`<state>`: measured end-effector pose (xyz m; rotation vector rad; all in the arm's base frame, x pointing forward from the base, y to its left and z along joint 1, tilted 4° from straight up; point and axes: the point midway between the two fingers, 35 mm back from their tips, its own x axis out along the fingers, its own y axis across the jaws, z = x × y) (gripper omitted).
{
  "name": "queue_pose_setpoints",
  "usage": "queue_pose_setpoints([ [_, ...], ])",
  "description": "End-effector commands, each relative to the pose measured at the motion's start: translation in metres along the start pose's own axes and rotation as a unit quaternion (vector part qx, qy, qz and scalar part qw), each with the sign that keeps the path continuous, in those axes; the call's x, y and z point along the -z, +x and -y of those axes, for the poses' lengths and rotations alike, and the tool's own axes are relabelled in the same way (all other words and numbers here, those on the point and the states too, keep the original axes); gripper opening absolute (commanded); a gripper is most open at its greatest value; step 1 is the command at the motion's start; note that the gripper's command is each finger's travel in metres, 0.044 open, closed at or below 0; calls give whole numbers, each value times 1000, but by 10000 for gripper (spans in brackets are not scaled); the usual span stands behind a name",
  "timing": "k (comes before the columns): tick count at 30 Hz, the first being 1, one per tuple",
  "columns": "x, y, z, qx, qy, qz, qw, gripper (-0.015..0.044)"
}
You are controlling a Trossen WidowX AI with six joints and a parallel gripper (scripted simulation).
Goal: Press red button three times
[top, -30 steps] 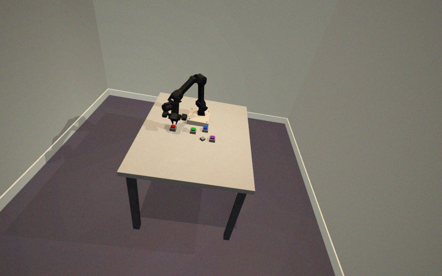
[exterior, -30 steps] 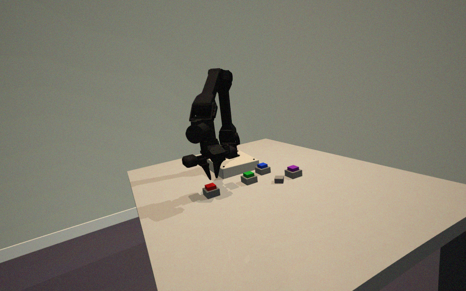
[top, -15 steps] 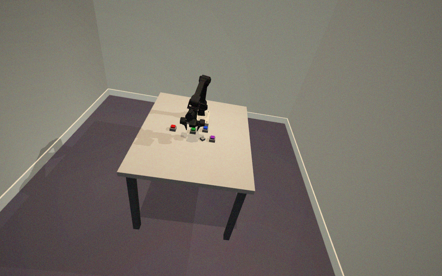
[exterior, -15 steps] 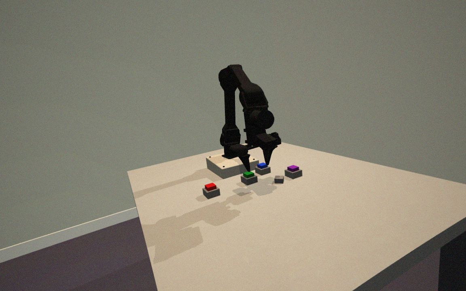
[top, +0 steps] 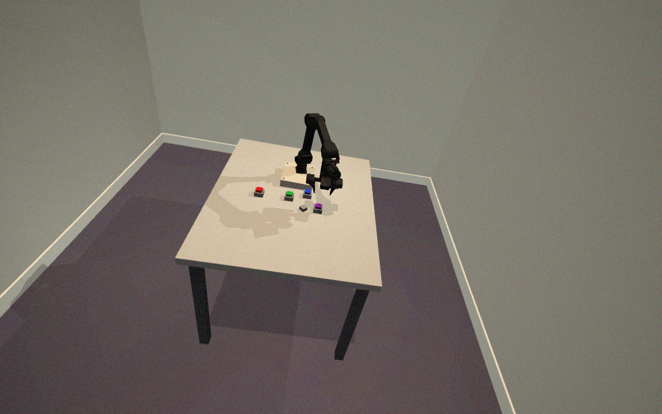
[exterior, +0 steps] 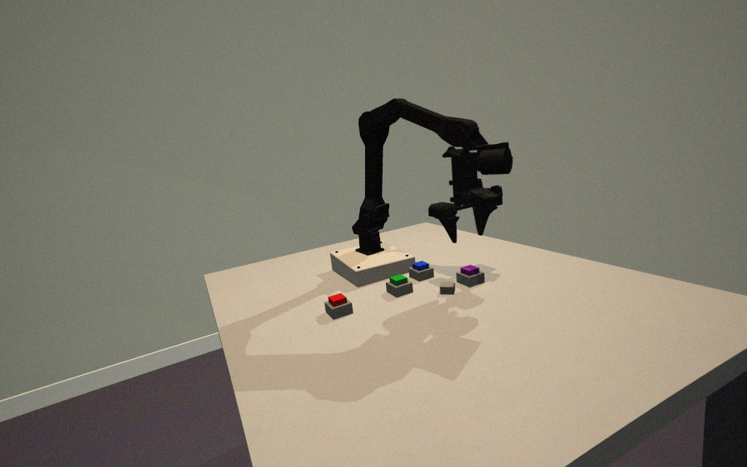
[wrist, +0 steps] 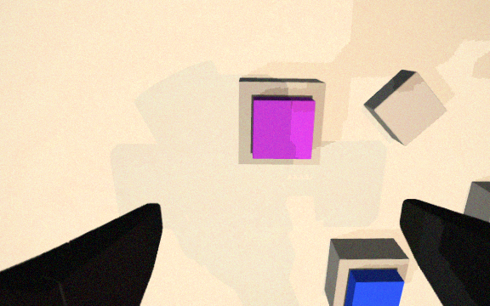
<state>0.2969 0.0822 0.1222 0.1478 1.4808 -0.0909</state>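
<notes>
The red button (top: 259,190) (exterior: 337,299) sits on its grey base at the left of the row of buttons, its cap raised and nothing touching it. It is out of the wrist view. My gripper (top: 322,192) (exterior: 467,239) (wrist: 282,214) is open and empty, its two fingers wide apart. It hangs above the table on the far side from the red button, over the area by the purple and blue buttons, and touches nothing.
The purple button (top: 318,206) (exterior: 469,270) (wrist: 282,129), blue button (top: 307,191) (exterior: 420,265) (wrist: 377,293) and green button (top: 289,194) (exterior: 398,279) stand on the table (top: 292,252) (exterior: 539,371). A small grey block (top: 303,207) (exterior: 447,288) (wrist: 408,108) lies beside the purple button.
</notes>
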Motion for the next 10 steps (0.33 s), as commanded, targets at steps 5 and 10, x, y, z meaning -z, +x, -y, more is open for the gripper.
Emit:
queue_pose_setpoints([
  [5, 41, -16, -65, -1, 12, 3, 1000, 400],
  [10, 42, -16, -66, -1, 12, 3, 1000, 400],
])
